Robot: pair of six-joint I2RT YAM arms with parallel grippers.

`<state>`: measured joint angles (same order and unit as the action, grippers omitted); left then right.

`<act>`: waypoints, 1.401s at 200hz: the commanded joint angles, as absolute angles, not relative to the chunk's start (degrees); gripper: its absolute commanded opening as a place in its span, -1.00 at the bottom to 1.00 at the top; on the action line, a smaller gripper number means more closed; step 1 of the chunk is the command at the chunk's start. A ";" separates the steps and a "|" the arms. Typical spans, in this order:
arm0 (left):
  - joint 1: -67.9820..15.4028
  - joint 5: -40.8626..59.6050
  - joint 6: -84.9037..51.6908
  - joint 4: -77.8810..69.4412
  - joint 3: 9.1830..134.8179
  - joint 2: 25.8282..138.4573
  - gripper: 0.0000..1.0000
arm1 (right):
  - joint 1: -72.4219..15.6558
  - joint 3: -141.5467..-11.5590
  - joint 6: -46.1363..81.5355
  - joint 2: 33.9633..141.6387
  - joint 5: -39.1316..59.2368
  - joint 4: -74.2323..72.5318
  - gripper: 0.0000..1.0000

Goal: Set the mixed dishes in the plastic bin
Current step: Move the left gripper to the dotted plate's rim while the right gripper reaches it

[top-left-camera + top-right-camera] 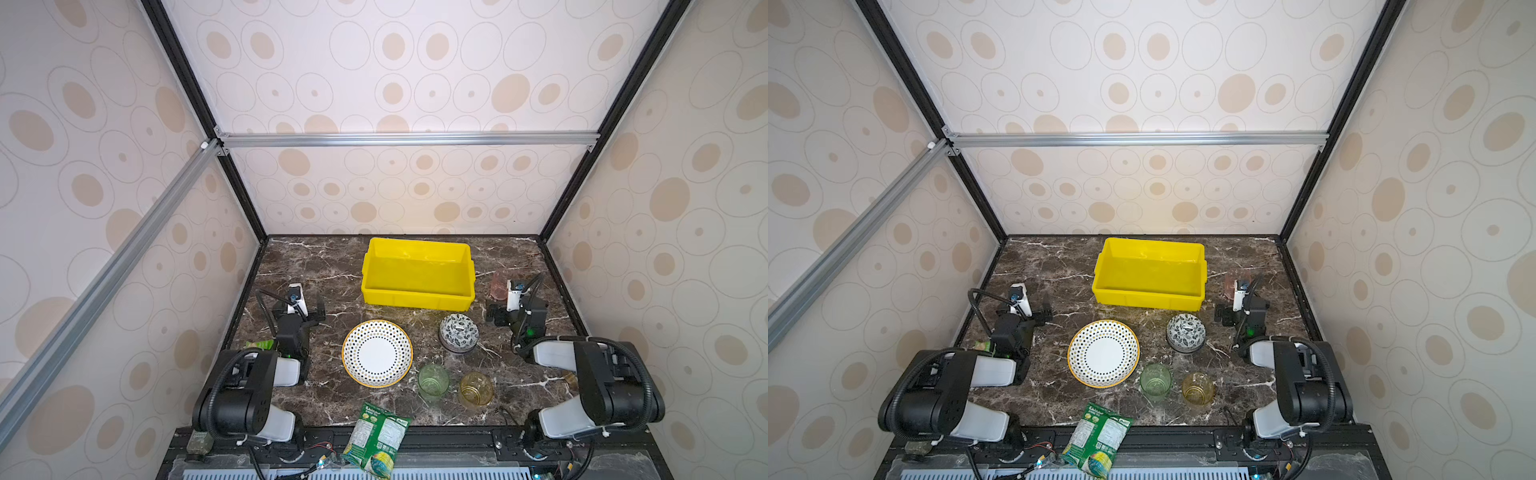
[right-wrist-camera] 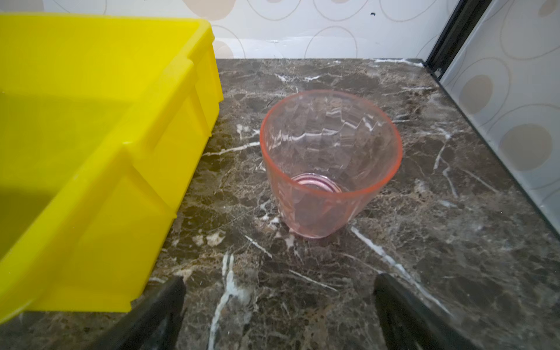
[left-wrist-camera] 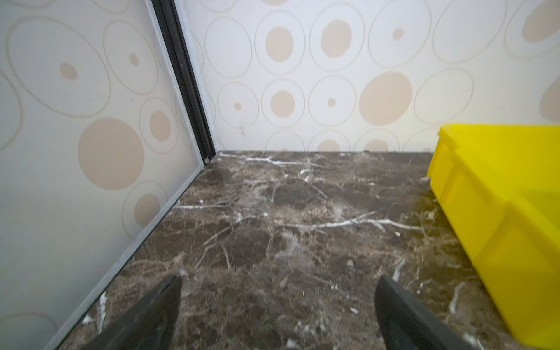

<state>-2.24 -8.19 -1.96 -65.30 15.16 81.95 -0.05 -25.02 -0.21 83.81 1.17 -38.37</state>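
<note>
Hovering just beside the yellow bin (image 2: 127, 157), the right gripper (image 2: 280, 278) stands spread and empty, facing the pink tumbler (image 2: 330, 163); nothing binned yet; next, it likely needs to advance and pinch the glass wall.

Pink tumbler (image 1: 497, 286) partly hidden behind R arm (image 1: 534, 312).

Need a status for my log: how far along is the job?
Done: nothing, the yellow bin is empty. In hand: nothing; left gripper and right gripper show open jaws, the right facing the pink tumbler. Left: dotted plate, patterned bowl, green tumbler, amber tumbler, pink tumbler.
</note>
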 commanded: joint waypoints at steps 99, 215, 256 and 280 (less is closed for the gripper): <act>-2.37 -6.32 -16.71 -18.75 33.41 68.60 0.89 | -1.88 -40.59 5.80 64.05 3.91 2.41 0.92; -9.93 -7.04 -21.14 16.61 47.89 66.57 0.78 | -27.31 -58.23 9.72 65.44 3.12 24.68 0.82; -14.66 -8.61 -21.97 21.52 49.02 64.46 0.74 | -35.55 -60.69 12.79 68.37 0.33 25.73 0.76; -15.16 -7.32 -22.19 23.85 49.98 63.40 0.69 | -40.08 -62.67 14.11 70.90 -1.93 27.08 0.73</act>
